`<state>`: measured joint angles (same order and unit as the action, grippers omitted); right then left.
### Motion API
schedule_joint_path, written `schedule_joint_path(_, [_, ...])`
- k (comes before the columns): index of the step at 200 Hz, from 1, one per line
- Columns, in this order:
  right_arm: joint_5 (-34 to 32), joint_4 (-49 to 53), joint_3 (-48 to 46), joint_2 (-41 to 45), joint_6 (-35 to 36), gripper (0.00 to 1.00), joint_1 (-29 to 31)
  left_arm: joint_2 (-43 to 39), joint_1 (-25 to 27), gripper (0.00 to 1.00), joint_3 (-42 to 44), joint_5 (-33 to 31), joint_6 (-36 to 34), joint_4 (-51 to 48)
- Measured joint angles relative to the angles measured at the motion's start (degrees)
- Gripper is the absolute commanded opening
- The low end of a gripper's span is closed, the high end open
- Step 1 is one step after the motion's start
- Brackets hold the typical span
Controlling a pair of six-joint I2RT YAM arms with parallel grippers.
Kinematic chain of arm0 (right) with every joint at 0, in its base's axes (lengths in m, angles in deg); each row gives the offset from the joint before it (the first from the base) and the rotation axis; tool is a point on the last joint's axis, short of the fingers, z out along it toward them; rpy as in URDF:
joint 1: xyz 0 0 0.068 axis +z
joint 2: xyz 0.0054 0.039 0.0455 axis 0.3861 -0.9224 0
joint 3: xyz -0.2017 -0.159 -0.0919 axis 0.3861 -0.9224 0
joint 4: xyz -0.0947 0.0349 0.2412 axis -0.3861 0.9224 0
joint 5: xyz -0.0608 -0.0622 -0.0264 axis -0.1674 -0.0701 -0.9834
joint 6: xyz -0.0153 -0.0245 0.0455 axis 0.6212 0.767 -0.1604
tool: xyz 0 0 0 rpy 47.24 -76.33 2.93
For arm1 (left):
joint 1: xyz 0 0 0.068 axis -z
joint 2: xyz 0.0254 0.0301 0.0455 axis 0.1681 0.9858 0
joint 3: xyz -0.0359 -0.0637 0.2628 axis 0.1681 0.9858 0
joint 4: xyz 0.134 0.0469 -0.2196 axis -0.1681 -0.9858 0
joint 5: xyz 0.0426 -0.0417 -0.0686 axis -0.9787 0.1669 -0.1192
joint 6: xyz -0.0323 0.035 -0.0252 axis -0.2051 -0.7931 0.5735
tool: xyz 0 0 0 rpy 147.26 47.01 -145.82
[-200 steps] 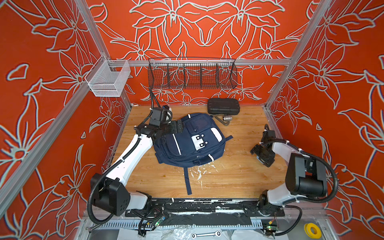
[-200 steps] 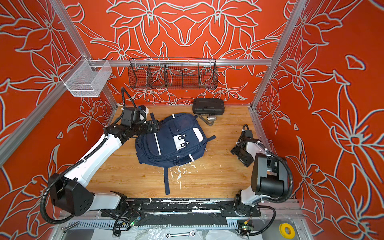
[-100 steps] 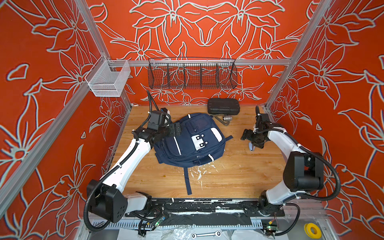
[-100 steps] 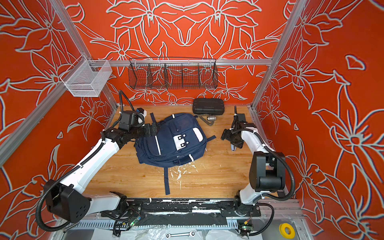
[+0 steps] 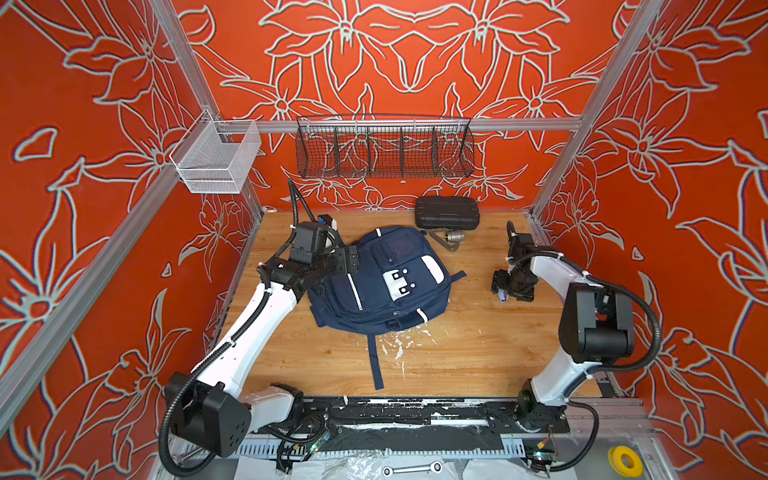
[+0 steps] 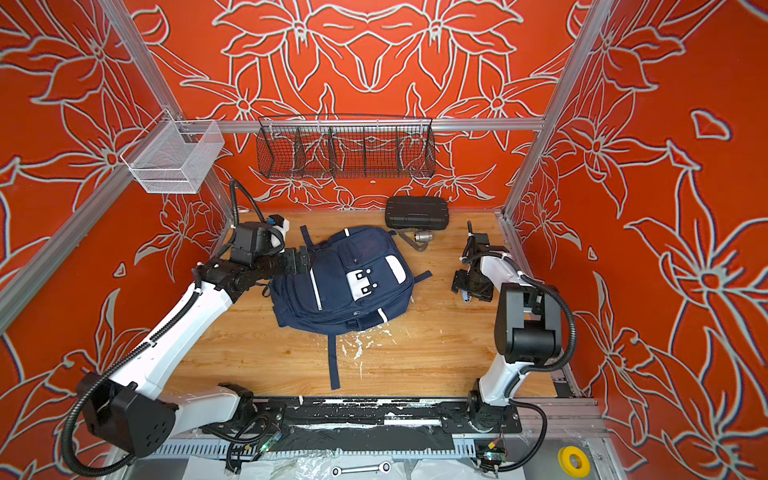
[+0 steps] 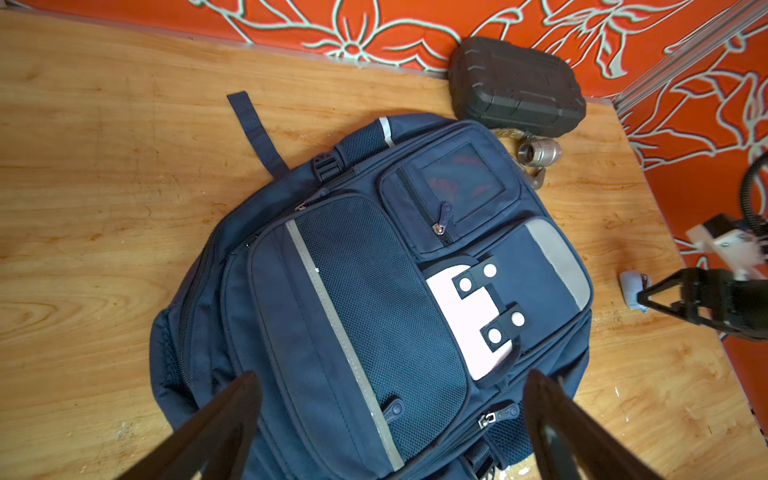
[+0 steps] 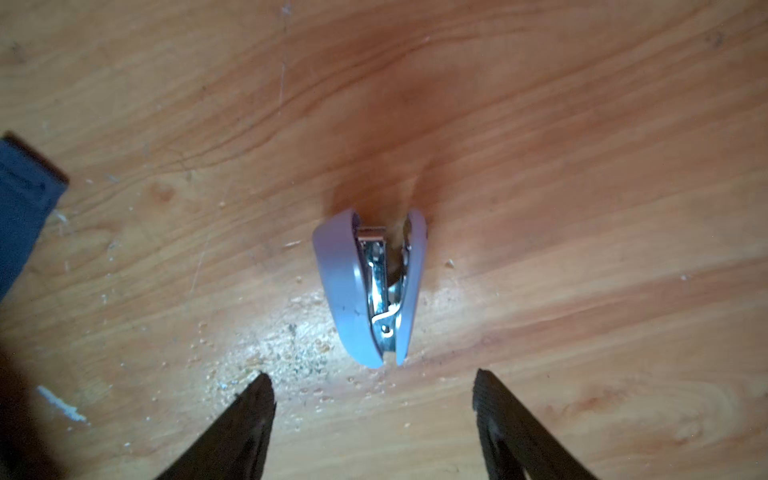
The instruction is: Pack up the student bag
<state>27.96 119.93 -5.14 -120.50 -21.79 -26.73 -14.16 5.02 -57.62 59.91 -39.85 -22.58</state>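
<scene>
The student bag point(image 5: 382, 286) lies flat with its front pockets up in the middle of the wooden surface point(image 5: 457, 353) in both top views. One loose strap trails toward the lower edge of the frame, and a shorter one pokes out on the bag's right side. White flecks point(image 5: 399, 345) are scattered on the wood just below the bag.

The left tool point(image 5: 352, 261) reaches in from the left of the frame and hangs over the bag's upper left edge. In the left wrist view its two dark fingers point(image 7: 232, 415) stand wide apart with the bag's mesh pocket showing between them, and they grip nothing. Whether they touch the fabric cannot be told.

The right tool point(image 5: 505, 291) points down at the surface on the right of the frame, well apart from the bag. In the right wrist view its fingers point(image 8: 245, 415) are spread. A small lilac stapler point(image 8: 370, 286) lies on the wood just past their tips, in line with the gap but not held.

A black case point(image 5: 446, 212) sits against the back wall at the upper centre, just beside the bag's top edge. A small metal fitting point(image 5: 453, 237) lies just below it. A black wire basket point(image 5: 384, 151) hangs on the rear wall, and a white mesh basket point(image 5: 216, 160) hangs at the upper left.
</scene>
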Motion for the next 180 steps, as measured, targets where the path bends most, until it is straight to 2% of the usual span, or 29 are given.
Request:
schedule_joint_path(50, [0.37,-2.71,0.0,-2.99,0.92,0.61,0.02,-1.4,-0.02,0.97,1.81,0.04,1.53,-0.26])
schedule_joint_path(83, [0.55,-4.31,0.0,-3.06,1.6,0.47,0.02,-1.4,-0.07,0.97,1.9,0.76,2.78,-0.42])
schedule_joint_path(123, [0.87,-5.16,-0.07,-3.67,2.45,0.45,0.02,-1.33,-0.09,0.97,1.9,2.14,3.37,-0.5])
schedule_joint_path(153, [0.87,-5.4,-0.44,-3.8,2.67,0.52,0.02,-1.31,-0.09,0.97,1.9,2.67,3.72,-0.66])
schedule_joint_path(180, [0.98,-5.84,-0.63,-4.83,2.89,0.49,0.02,-1.31,-0.09,0.97,1.9,3.08,4.11,-0.66])
